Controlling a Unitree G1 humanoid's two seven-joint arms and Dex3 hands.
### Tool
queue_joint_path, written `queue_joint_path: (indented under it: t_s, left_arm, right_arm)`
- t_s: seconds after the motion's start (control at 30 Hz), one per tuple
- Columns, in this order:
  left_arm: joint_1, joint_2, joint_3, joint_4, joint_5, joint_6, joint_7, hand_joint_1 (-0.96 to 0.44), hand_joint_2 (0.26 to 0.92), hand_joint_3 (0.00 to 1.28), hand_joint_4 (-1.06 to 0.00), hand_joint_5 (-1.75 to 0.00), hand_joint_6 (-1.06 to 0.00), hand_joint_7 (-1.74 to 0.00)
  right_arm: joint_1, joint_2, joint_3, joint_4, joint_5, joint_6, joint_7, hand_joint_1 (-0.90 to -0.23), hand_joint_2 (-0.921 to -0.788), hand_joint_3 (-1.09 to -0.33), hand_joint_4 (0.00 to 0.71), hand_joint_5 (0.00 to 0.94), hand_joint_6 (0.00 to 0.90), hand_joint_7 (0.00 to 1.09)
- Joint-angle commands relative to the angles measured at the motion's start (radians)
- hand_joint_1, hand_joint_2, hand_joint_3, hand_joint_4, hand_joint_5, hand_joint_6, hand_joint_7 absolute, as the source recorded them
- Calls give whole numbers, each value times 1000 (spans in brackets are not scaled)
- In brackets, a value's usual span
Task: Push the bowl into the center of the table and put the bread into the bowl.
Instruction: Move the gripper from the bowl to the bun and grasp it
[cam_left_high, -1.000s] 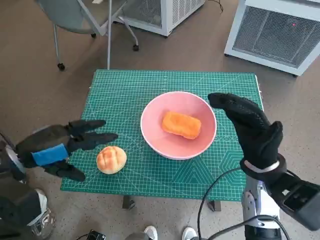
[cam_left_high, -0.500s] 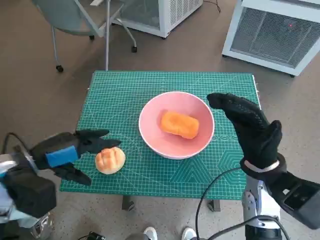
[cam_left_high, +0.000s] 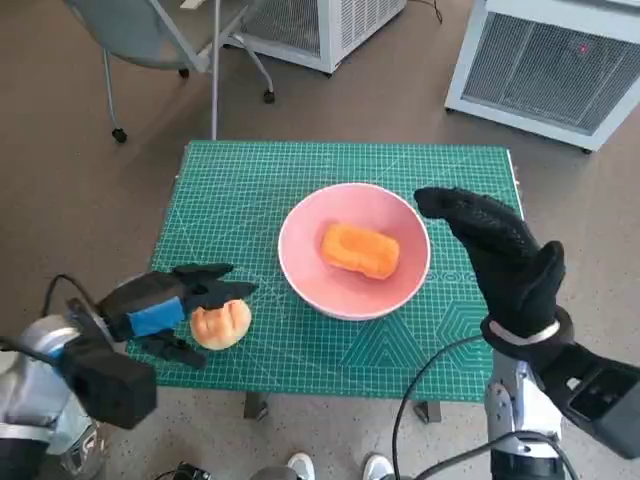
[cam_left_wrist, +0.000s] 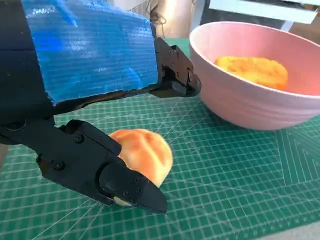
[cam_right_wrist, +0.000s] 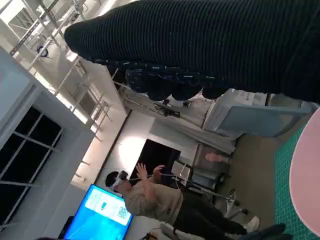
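Note:
A pink bowl (cam_left_high: 300, 262) stands near the middle of the green mat (cam_left_high: 240, 190), with an oblong orange bread (cam_left_high: 360, 250) inside it. A round bun (cam_left_high: 222, 324) lies on the mat to the bowl's left. My left hand (cam_left_high: 170, 305) straddles the bun, fingers (cam_left_high: 215, 290) spread over its far side and one below it, with no clear grip. The left wrist view shows the bun (cam_left_wrist: 145, 150) between those fingers (cam_left_wrist: 175, 82), and the bowl (cam_left_wrist: 250, 107) behind. My right hand (cam_left_high: 500, 255) hovers flat and open by the bowl's right rim.
A chair (cam_left_high: 150, 30) and white units (cam_left_high: 560, 60) stand beyond the table. A cable (cam_left_high: 420, 400) hangs by my right forearm, and shoes (cam_left_high: 300, 465) show at the near edge. In the right wrist view a person (cam_right_wrist: 160, 200) wearing a headset stands far off.
My left hand has moved right along the mat and now reaches round the bun. The right hand, bowl and orange bread have stayed put.

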Motion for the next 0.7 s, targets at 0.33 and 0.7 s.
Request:
queue_joint_path:
  t_s: [0.33,0.7]
  left_arm:
    - [-36,-33,-56,39,81,31,54,-134,801,11,-401,-40,-473,-42]
    - [-43,-37,-69,45,117,30,93,-2,917,140,-628,-1160,-518,-1110]
  right_arm:
    - [16,-10,-10,5,13,13,9,-634,-921,-728,-1,-1,-1,338]
    - [16,-11,-12,7,9,13,6,-634,-921,-729,-1,-1,-1,337]
